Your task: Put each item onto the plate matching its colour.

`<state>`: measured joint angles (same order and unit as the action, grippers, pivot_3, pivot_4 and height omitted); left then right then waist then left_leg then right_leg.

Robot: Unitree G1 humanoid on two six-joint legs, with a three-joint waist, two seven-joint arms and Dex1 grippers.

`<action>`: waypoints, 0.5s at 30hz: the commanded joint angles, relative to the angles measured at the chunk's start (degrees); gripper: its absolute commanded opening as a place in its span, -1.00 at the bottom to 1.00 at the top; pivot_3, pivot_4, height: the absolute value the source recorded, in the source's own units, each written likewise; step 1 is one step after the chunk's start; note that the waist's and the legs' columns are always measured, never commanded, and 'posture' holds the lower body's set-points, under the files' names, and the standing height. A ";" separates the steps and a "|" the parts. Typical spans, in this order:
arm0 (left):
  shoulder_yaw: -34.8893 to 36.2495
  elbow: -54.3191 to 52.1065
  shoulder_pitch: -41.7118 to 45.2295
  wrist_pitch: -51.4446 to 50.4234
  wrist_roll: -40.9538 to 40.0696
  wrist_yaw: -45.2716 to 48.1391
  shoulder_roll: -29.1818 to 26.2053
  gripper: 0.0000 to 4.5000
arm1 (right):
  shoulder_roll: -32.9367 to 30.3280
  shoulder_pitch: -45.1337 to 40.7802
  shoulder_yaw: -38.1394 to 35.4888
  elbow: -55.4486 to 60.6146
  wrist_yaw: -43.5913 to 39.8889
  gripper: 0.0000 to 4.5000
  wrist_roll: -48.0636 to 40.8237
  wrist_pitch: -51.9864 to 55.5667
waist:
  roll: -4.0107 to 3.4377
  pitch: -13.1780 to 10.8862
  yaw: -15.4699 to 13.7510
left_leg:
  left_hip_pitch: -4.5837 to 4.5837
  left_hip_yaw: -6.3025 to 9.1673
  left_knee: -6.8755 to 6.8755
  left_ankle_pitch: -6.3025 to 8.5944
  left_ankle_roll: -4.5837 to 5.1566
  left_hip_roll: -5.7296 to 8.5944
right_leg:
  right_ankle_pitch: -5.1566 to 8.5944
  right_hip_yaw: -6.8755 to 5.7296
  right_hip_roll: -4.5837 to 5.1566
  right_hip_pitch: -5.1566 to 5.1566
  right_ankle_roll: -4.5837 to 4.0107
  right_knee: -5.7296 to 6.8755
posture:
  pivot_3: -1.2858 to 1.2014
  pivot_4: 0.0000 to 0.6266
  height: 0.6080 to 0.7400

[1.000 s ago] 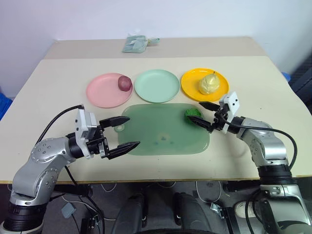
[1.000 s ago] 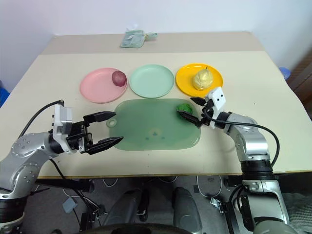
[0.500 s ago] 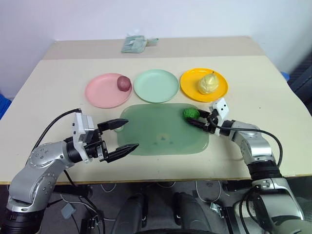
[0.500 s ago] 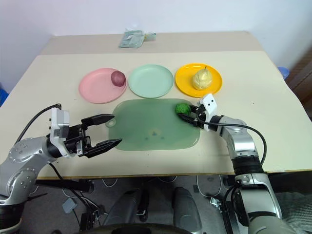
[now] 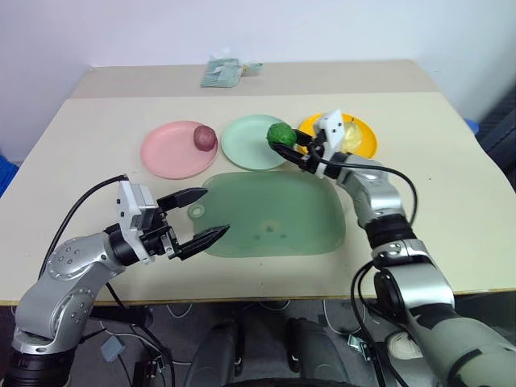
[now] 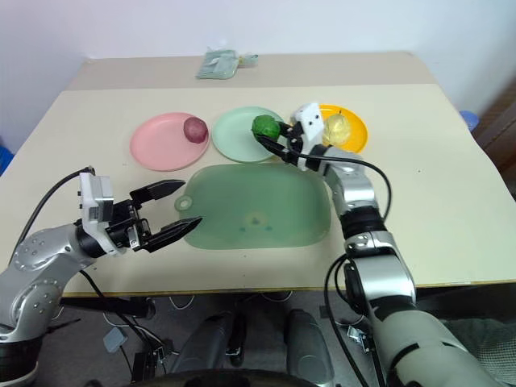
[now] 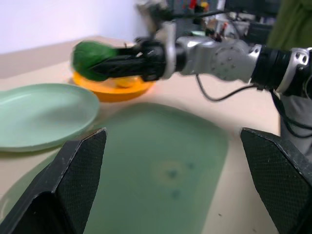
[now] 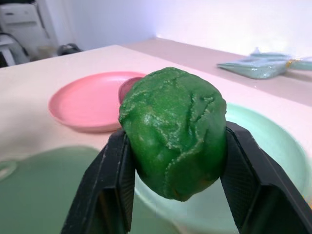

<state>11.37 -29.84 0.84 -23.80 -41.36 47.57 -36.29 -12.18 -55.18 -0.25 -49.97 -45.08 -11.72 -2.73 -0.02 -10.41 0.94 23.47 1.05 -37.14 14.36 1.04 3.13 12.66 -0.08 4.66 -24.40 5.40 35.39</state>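
Green ball (image 5: 280, 133) pinched in R end effector (image 5: 287, 141), held clear of the table (image 5: 97, 161), over the near-right edge of the green plate (image 5: 251, 142). In R wrist view, ball (image 8: 173, 131) seen clamped between both black fingers (image 8: 113, 178), green plate below and behind it.

L end effector (image 5: 196, 216) spread wide, nothing between fingers; held above table by the near-left corner of the green board (image 5: 274, 214), pointing twd board. In L wrist view, both fingers (image 7: 78, 168) seen well apart, board betw. them farther out.

Red lump (image 5: 205, 137) lies on pink plate (image 5: 169, 151), at its right edge, nearest the green plate. Pear (image 5: 350, 134) sits on yellow plate (image 5: 367, 139), partly hidden behind R wrist.

Plates in a row across the table, far side of the board: pink on L, green mid, yellow on R. Pink and green nearly touching. Board bare apart from a faint mark near its centre.

Cloth (image 5: 224, 72) folded at far edge of table, well apart from plates.
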 commanded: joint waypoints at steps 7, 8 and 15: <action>-0.46 -5.53 -0.66 0.38 2.20 -7.04 2.22 1.00 | 3.52 -10.06 -2.79 -19.46 9.48 0.99 4.13 -11.21 | -0.01 0.00 0.22 | 0.00 0.00 0.05 -0.02 -0.04 0.02 | 0.00 0.00 0.00 -0.05 0.00 0.07 | 0.03 -0.52 1.00; -0.64 -6.11 -0.75 0.22 2.29 -7.85 2.53 1.00 | 3.28 -10.24 -2.94 -20.07 10.89 0.99 4.65 -12.08 | -0.01 -0.01 0.22 | 0.00 0.01 0.05 -0.02 -0.04 0.01 | -0.01 0.00 -0.01 -0.06 0.01 0.07 | 0.03 -0.52 1.00; -0.93 -7.51 -1.97 0.39 4.16 -13.23 4.42 1.00 | 0.92 -8.22 -6.22 -16.97 7.95 0.99 2.74 -13.93 | -0.02 -0.01 0.12 | 0.00 0.01 0.05 -0.03 -0.06 0.01 | 0.00 0.00 -0.04 -0.06 0.01 0.08 | 0.03 -0.52 1.00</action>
<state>10.19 -35.10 -1.46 -23.86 -38.02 36.09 -32.27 -10.33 -63.41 -5.05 -70.72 -35.09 -7.56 -15.43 -0.04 -10.42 1.06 23.47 1.06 -37.09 14.33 0.98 3.15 12.66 -0.08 4.62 -24.46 5.41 35.47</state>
